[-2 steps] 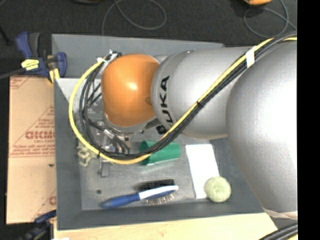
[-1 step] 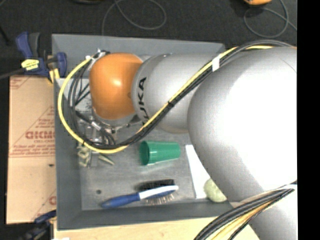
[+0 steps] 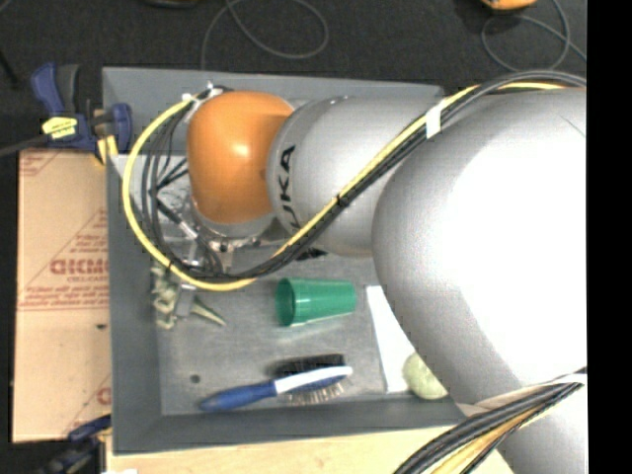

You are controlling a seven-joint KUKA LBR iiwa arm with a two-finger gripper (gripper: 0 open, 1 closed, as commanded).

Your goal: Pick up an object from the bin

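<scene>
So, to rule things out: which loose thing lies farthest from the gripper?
The pale green lump at lower right of the bin; the green cup and blue-handled brush lie nearer the gripper.

Robotics lab — KUKA arm (image 3: pixel 474 225) over grey metal bin (image 3: pixel 237 354), loose cables (image 3: pixel 325 26) on dark floor.

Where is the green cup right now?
In the camera view, the green plastic cup lies on its side near the middle of the grey metal bin. It is just above the blue-and-white-handled brush.
</scene>
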